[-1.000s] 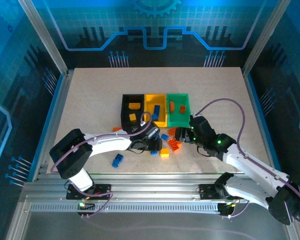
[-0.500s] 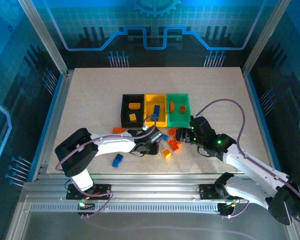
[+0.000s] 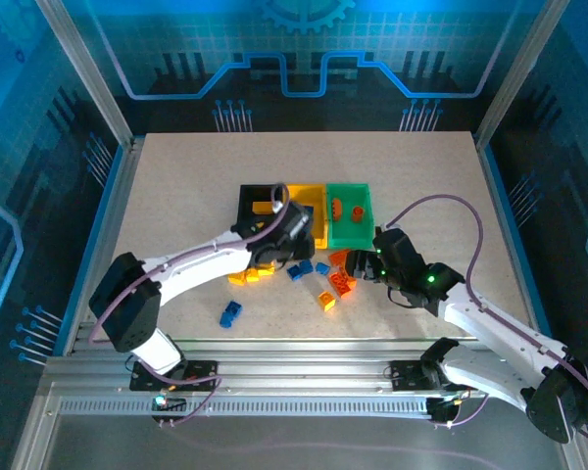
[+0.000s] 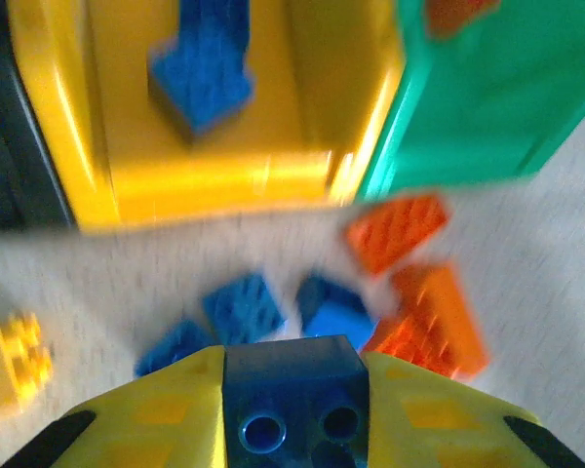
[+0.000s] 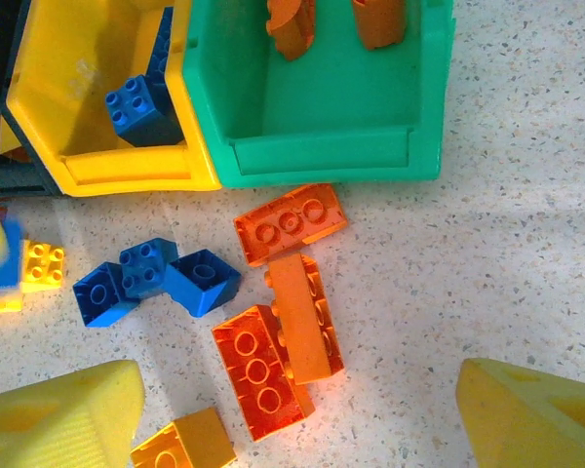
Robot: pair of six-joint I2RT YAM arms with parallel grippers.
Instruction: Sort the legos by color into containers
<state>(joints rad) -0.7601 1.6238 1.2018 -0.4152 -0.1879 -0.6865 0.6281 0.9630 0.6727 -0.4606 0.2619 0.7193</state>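
On the left of the table (image 3: 176,196), two blue bricks are lying together apart from the rest, untouched. The left end effector (image 3: 286,233) has risen from the pile, where it was working a moment ago. It is now hanging over the near edge of the yellow bin (image 4: 224,180). Its fingers have closed and, in its wrist view, are clamping a dark blue lego (image 4: 291,380).

The yellow bin already contains a blue piece (image 4: 203,73), so this one is probably heading there too. That would mean the pick is done and only the carry and the drop remain.

Further right, the green bin (image 5: 322,156) is holding orange pieces. In front of it, the right end effector (image 5: 292,409) is hovering wide open and empty over the loose orange legos (image 5: 292,322), unchanged over the last second.
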